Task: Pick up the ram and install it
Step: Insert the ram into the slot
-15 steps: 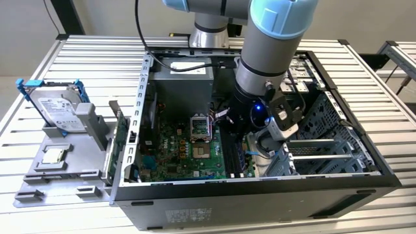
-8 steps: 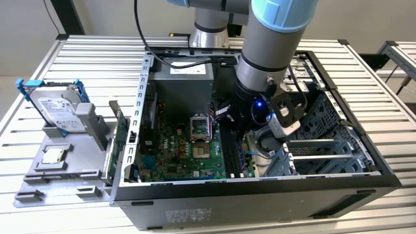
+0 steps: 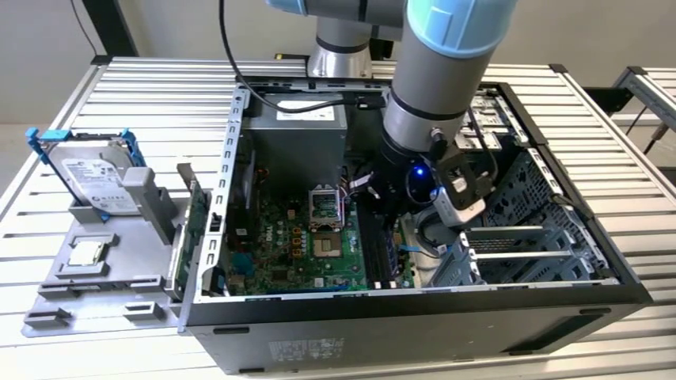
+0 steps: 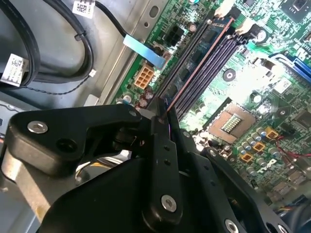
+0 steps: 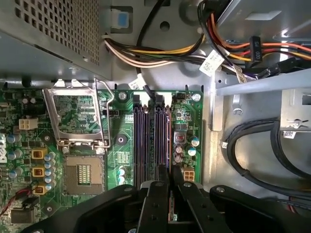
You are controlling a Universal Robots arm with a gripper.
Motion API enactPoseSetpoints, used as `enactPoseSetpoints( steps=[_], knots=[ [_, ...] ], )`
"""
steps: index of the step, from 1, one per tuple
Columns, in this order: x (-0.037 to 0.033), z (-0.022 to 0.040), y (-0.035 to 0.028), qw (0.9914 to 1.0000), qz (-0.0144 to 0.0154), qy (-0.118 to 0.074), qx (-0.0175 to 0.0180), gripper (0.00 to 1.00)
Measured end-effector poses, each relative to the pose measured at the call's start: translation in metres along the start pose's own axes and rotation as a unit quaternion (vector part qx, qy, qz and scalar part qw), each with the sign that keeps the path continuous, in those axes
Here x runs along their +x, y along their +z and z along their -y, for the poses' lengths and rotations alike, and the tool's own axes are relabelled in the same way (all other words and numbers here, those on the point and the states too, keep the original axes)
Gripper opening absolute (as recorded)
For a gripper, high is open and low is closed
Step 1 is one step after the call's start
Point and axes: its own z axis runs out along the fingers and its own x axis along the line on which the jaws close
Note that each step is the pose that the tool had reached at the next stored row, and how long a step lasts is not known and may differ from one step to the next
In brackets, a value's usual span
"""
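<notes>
The ram stands on edge in the outermost of the long black slots on the motherboard, running from the upper middle of the second wrist view down to the gripper. The jaws are pressed together on its middle, pinching the thin stick between them. In the first wrist view the same edge shows as a thin line just above the gripper, in the lower middle of the frame.

To do this step well, I'd judge the stick must stay square to its slot and go down evenly — any tilt would jam one end. The latches at the slot's ends look small and hard to read from here.

The open computer case fills the middle of the exterior view and holds the motherboard, a grey power supply near its top and a metal drive cage at the right. Outside it, on the worktop, a grey fixture at the left carries a silver hard drive in blue brackets — and a small square chip.
</notes>
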Motion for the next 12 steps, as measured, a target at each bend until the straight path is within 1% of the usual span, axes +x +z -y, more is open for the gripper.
enactPoseSetpoints(
  steps=[6, 12],
  knots=[
    [0.0, -0.0001, 0.0029, 0.99995, 0.0002, 0.01, -0.0002, 0.0],
    [0.0, -0.0002, 0.004, 0.99995, 0.0002, 0.01, 0.0002, 0.0]
  ],
)
